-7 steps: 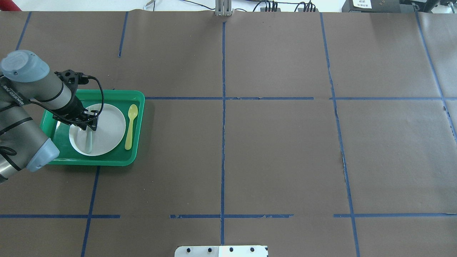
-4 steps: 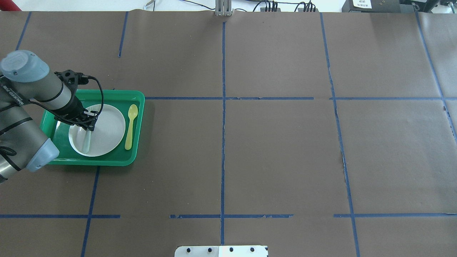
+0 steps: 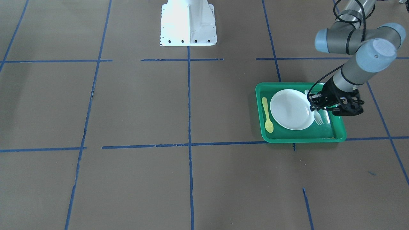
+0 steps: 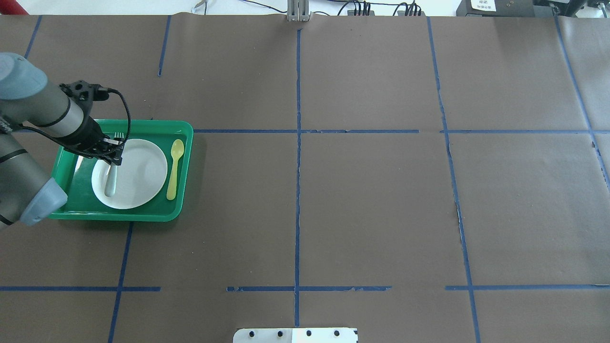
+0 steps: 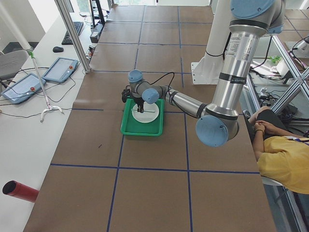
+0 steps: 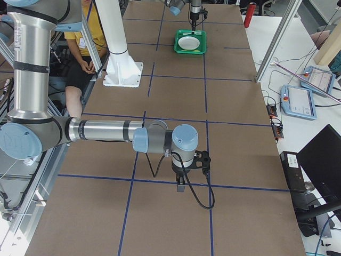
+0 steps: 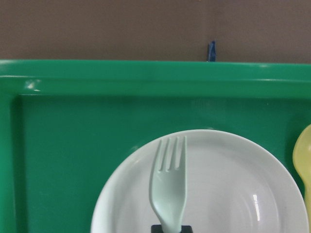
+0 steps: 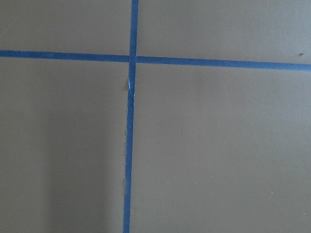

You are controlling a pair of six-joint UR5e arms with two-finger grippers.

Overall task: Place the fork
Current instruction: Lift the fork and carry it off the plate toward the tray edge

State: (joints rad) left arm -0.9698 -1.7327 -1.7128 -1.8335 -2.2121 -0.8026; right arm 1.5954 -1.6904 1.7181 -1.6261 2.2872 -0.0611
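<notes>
Fork point(image 7: 168, 189), pinched at its neck by the left gripper point(image 4: 113, 159) above the plate point(image 4: 143, 176), looks light, thin, bendy plastic, slick enough to swivel unless held mid-shaft.

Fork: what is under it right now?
The white plate and green tray lie beneath the fork, held by the left gripper. The gripper covers its middle; contact with the plate cannot be told.
</notes>
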